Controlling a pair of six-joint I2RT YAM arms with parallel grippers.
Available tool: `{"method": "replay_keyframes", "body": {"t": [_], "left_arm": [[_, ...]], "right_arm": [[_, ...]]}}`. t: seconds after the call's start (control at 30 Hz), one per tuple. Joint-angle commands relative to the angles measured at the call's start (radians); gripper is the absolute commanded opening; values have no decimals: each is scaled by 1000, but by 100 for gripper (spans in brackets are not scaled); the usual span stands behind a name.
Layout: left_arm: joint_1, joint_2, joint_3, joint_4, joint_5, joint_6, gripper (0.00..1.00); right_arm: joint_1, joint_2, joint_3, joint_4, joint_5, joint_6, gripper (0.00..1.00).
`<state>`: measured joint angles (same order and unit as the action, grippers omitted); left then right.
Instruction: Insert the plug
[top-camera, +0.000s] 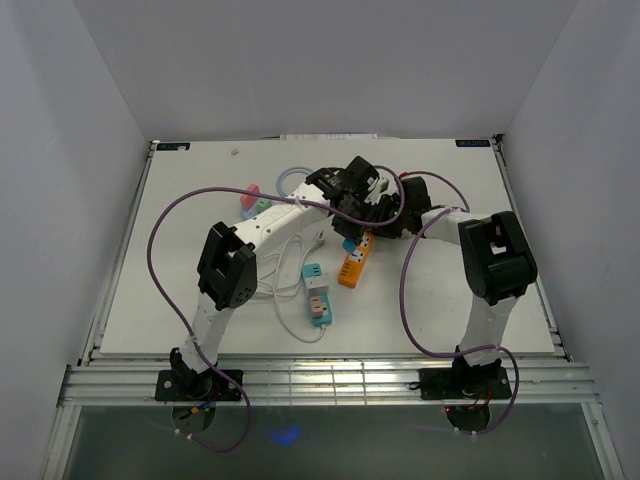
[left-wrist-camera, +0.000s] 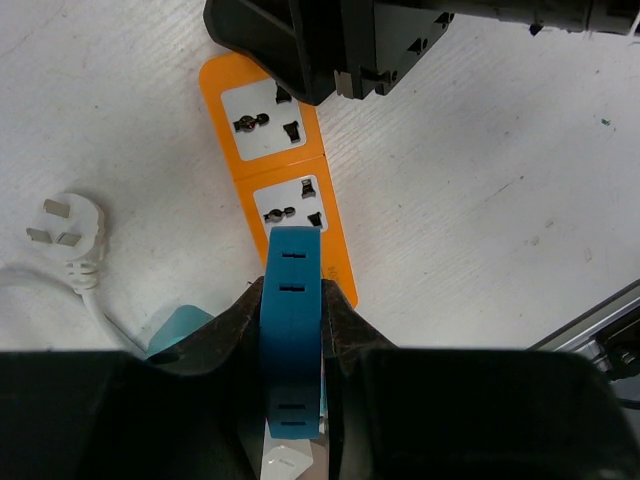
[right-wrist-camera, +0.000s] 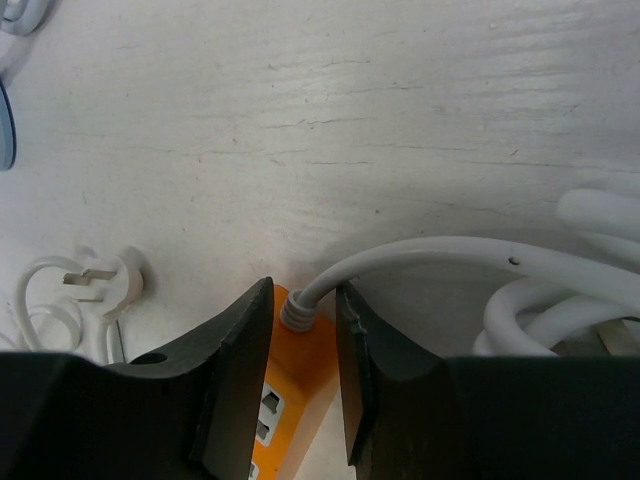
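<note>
So the left tool (left-wrist-camera: 292, 305) is clenched on the blue plug (left-wrist-camera: 292, 265), hanging right over the orange strip (left-wrist-camera: 290, 205). The right tool (right-wrist-camera: 303, 300) pinches the strip's cord end. The plug looks like light, stiff, slick plastic, so I'd grab it by the flat sides, well back.

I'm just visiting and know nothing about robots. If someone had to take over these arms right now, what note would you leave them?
Left gripper: shut on the blue plug, held in the air above the orange power strip.
Right gripper: shut on the strip's cable end, likely steadying it.
Done: plug picked up and roughly lined up.
Left: press it in, then release. The pins have not entered yet.
</note>
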<state>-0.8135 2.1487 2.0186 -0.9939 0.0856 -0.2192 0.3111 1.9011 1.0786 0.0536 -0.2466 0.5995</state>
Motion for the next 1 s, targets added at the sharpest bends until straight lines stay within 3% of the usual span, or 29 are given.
{"method": "replay_keyframes", "body": {"t": [0.0, 0.53, 0.97], "left_arm": [[1, -43, 35, -44, -6, -31, 0], [-9, 34, 101, -144, 39, -115, 0], [-27, 108, 150, -161, -14, -184, 0]], "right_arm": [[13, -13, 0, -5, -26, -26, 37], [29, 6, -22, 31, -42, -23, 37], [29, 19, -49, 74, -68, 0, 37]]}}
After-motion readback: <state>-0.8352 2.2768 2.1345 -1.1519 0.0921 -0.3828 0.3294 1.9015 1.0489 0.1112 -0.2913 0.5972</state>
